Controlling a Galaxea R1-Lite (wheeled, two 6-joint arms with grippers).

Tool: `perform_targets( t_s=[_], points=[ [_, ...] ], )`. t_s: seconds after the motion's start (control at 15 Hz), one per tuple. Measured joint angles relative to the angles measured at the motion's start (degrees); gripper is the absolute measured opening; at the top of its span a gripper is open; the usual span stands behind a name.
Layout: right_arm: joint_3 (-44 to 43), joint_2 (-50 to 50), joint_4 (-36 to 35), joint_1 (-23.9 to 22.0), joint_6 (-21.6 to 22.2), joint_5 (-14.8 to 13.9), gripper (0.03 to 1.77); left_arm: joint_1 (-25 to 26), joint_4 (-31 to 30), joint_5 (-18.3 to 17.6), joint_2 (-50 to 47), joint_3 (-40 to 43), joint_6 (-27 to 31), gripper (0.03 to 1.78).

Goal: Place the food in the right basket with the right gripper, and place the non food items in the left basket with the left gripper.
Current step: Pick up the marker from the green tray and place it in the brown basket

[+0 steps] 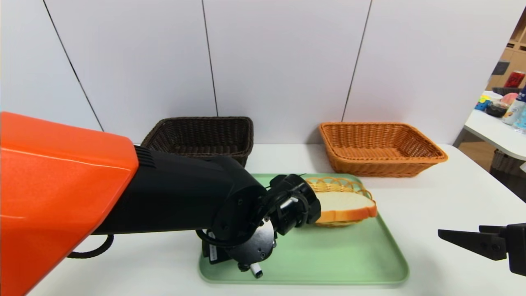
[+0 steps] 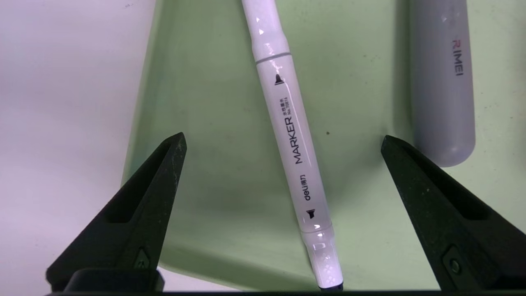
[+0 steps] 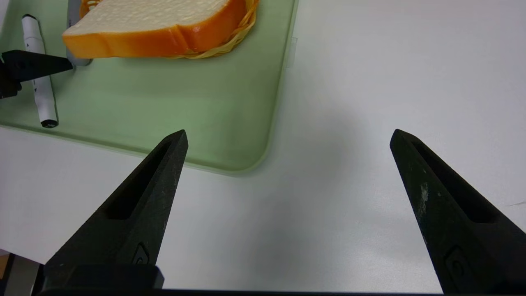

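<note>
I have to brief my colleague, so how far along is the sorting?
Nothing looks sorted: the dark basket and orange basket show no items inside. Nothing is in hand; the left gripper is open over the marker. Left: marker, grey-handled tool and bread.

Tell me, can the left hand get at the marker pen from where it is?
Probably yes: the left gripper hangs open over the marker, one finger to each side, with nothing lying on it. The grey handle sits close by one fingertip, so it might get nudged.
</note>
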Motion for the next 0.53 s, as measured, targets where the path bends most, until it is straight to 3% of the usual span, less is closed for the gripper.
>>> perform_targets(
  t_s=[0.53],
  points=[
    [0.34,-0.11,-0.11,0.00,0.07,0.06,1.70,0.05,-0.79,0.29,0.26,0.46,-0.05,1.69]
  ],
)
